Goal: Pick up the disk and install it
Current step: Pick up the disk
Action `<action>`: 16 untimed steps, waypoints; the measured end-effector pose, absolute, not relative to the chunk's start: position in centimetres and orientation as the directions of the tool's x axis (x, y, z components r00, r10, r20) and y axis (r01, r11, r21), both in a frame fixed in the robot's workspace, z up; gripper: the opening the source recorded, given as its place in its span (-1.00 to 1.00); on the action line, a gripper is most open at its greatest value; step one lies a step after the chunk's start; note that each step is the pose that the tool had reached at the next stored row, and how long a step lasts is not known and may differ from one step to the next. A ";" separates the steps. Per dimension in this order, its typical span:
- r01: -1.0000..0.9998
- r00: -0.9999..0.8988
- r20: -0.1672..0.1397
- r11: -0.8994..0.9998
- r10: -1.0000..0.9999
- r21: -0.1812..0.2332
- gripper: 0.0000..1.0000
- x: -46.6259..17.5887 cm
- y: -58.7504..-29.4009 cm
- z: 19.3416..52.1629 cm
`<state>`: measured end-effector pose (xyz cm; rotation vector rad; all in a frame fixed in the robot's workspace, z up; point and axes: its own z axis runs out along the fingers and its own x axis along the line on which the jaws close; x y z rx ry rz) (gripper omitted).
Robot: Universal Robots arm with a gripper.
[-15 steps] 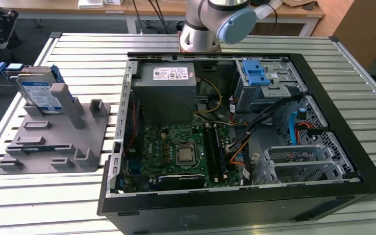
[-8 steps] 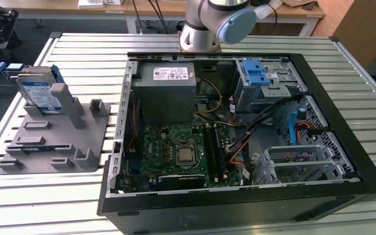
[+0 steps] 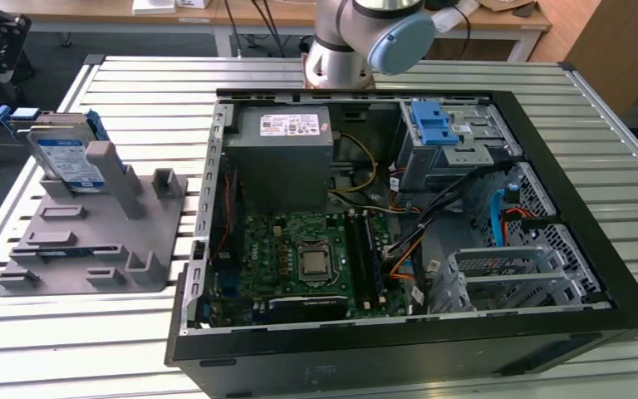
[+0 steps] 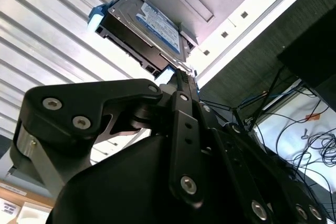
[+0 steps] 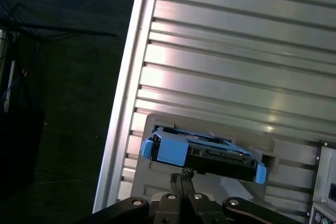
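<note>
Jaws are sitting pinched together, empty, just short of the disk (image 5: 210,156). It is standing on edge in a grey holder (image 3: 86,241) on the desk (image 3: 142,91), at the exterior view's left of the case (image 3: 408,349). Judged rigid, dense, shock-sensitive; flat faces are offering surest hold.

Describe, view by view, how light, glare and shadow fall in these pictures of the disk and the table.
Exterior view: even light, the disk plainly lit, the computer case shadowed inside. First wrist view: glare streaks the slatted table; the floor beside it is nearly black. Second wrist view: the gripper looms dark and close, the disk beyond it brighter.
</note>
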<state>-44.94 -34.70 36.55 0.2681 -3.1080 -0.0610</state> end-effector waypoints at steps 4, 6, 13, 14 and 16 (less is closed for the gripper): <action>-0.187 -0.982 0.018 0.982 -0.187 0.041 -0.79 -44.9 -34.7 36.5; -0.192 -0.981 0.018 0.981 -0.192 0.041 -0.79 -44.9 -34.7 36.5; -0.192 -0.981 0.018 0.980 -0.193 0.041 -0.79 -44.9 -34.7 36.5; -0.192 -0.981 0.018 0.980 -0.193 0.041 -0.79 -44.9 -34.7 36.5; -0.192 -0.981 0.018 0.980 -0.193 0.041 -0.79 -44.9 -34.7 36.5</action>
